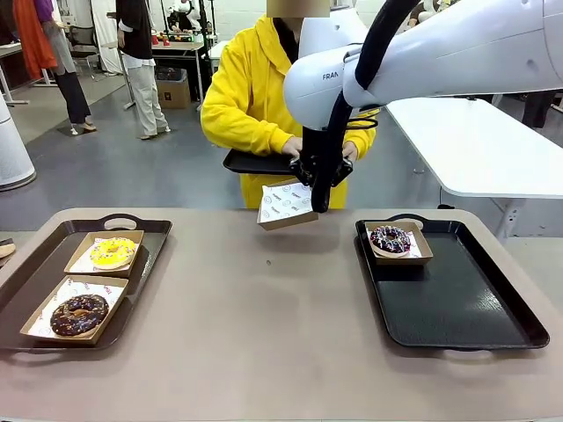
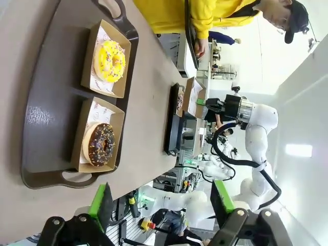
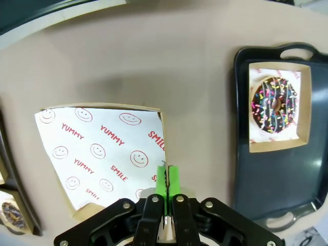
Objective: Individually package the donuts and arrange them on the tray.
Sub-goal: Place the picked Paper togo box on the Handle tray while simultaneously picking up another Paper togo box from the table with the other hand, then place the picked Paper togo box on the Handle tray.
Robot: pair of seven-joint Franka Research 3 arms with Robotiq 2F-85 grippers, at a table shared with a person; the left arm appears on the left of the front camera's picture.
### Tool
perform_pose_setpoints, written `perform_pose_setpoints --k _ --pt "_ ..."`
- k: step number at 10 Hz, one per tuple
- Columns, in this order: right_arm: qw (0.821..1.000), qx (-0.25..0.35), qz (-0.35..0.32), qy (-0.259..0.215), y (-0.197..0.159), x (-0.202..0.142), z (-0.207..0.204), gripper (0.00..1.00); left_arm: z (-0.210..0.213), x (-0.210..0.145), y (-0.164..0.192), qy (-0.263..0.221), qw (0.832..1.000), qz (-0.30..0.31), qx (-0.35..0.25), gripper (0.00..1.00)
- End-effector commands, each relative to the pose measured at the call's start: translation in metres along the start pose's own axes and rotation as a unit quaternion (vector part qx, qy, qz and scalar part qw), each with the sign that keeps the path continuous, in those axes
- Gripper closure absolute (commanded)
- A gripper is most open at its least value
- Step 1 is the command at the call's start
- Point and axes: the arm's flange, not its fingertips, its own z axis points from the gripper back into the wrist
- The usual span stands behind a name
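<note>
Above table (image 1: 264,334): claw (image 3: 166,177) pinching box (image 3: 102,154)

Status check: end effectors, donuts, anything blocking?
Left end effector open, empty. Right end effector shut on empty box, held above table. Yellow donut, chocolate donut boxed left; purple donut boxed right. Nothing blocking.

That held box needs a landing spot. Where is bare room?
Most of the right tray is bare, nearer than the purple donut's box. The table between the trays is bare too. The left tray is crowded by two boxed donuts.
</note>
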Motion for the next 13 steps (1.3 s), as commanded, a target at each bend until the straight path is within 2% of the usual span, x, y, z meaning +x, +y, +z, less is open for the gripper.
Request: perform_pose_setpoints --k 1,2,3,13 --pt "1.000 -0.011 -0.009 0.005 0.0050 0.0059 -0.0021 1.00 0.0050 -0.0015 -0.0005 -0.005 1.000 -0.010 0.003 0.00" --pt "1.000 -0.021 0.012 -0.001 0.0011 0.0063 -0.0113 1.00 0.0000 0.0000 0.0000 0.000 1.000 0.000 0.000 0.00" --pt "1.000 -0.002 -0.002 0.002 -0.0009 0.0026 -0.0024 1.00 0.0000 0.0000 0.0000 0.000 1.000 0.000 0.000 0.00" --pt "1.000 -0.002 -0.002 0.002 -0.0009 0.0026 -0.0024 1.00 0.0000 0.0000 0.0000 0.000 1.000 0.000 0.000 0.00"
